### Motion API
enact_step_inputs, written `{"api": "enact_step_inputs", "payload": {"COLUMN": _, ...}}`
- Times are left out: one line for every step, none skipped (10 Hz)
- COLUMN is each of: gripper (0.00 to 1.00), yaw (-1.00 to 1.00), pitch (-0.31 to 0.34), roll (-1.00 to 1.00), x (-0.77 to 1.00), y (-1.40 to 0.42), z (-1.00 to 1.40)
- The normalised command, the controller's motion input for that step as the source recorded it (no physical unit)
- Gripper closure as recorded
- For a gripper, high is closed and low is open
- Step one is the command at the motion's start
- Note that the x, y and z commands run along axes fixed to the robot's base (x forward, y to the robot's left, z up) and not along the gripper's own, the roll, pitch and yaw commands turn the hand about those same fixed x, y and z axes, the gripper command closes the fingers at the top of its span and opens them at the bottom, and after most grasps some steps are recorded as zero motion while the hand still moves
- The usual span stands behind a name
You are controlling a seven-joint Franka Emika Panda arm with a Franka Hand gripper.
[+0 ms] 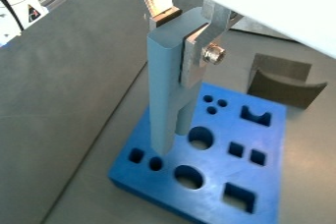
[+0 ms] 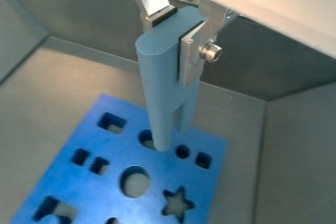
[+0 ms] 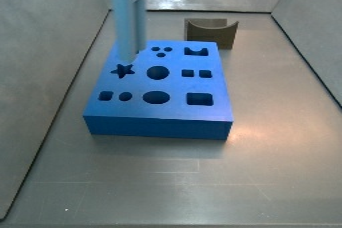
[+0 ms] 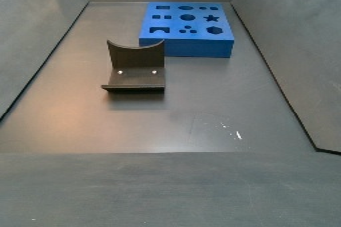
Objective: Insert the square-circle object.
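A: Where is the square-circle object (image 2: 167,85) right now?

B: It stands upright in the gripper (image 2: 184,33), whose silver fingers (image 1: 199,49) are clamped on its upper end. In both wrist views its lower end hangs above the blue block (image 1: 243,174).

A: Is it in yet?

B: No. Its tip is still clear above the block's top face. In a side view the bar (image 3: 128,12) rises over the block's far-left part (image 3: 201,122), all of its length above the surface.

A: So what remains?

B: I'd judge picking up is done; aligning, pressing fully down and releasing remain. The dark arched piece (image 4: 134,68) lies apart, untouched.
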Motion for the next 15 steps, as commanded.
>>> {"api": "enact_step_inputs", "payload": {"gripper": 1.0, "yaw": -0.91, "pitch": -0.003, "roll": 0.03, "x": -0.33, "y": 0.0, "z": -0.19}}
{"api": "enact_step_inputs", "payload": {"gripper": 1.0, "yaw": -1.0, "pitch": 0.0, "roll": 0.03, "x": 0.0, "y": 0.0, "z": -0.21}}
{"api": "enact_step_inputs", "payload": {"gripper": 1.0, "yaw": -1.0, "pitch": 0.0, "roll": 0.03, "x": 0.0, "y": 0.0, "z": -0.2}}
{"api": "enact_step_inputs", "payload": {"gripper": 1.0, "yaw": -1.0, "pitch": 0.0, "roll": 0.03, "x": 0.0, "y": 0.0, "z": -0.2}}
{"api": "enact_step_inputs", "payload": {"gripper": 1.0, "yaw": -1.0, "pitch": 0.0, "roll": 0.0, "x": 0.0, "y": 0.0, "z": -0.19}}
{"api": "enact_step_inputs", "payload": {"gripper": 1.0, "yaw": -1.0, "pitch": 0.0, "roll": 0.0, "x": 0.0, "y": 0.0, "z": -0.21}}
{"api": "enact_step_inputs", "payload": {"gripper": 1.0, "yaw": -1.0, "pitch": 0.0, "roll": 0.0, "x": 0.0, "y": 0.0, "z": -0.21}}
{"api": "enact_step_inputs", "payload": {"gripper": 1.0, "yaw": -1.0, "pitch": 0.0, "roll": 0.0, "x": 0.0, "y": 0.0, "z": -0.22}}
{"api": "enact_step_inputs", "payload": {"gripper": 1.0, "yaw": -1.0, "pitch": 0.0, "roll": 0.0, "x": 0.0, "y": 0.0, "z": -0.23}}
{"api": "enact_step_inputs", "payload": {"gripper": 1.0, "yaw": -1.0, "pitch": -0.004, "roll": -0.02, "x": 0.0, "y": 0.0, "z": -0.27}}
{"api": "enact_step_inputs", "payload": {"gripper": 1.0, "yaw": -1.0, "pitch": -0.07, "roll": -0.08, "x": 0.0, "y": -0.01, "z": -0.22}}
{"api": "enact_step_inputs", "payload": {"gripper": 1.0, "yaw": -1.0, "pitch": -0.106, "roll": -0.09, "x": 0.0, "y": -0.03, "z": -0.17}}
{"api": "enact_step_inputs", "payload": {"gripper": 1.0, "yaw": -1.0, "pitch": -0.096, "roll": -0.07, "x": 0.0, "y": -0.01, "z": -0.17}}
{"api": "enact_step_inputs", "payload": {"gripper": 1.0, "yaw": -0.98, "pitch": -0.166, "roll": -0.15, "x": 0.0, "y": -0.05, "z": -0.13}}
{"api": "enact_step_inputs", "payload": {"gripper": 1.0, "yaw": -0.76, "pitch": -0.314, "roll": -0.37, "x": -0.1, "y": -0.06, "z": -0.06}}
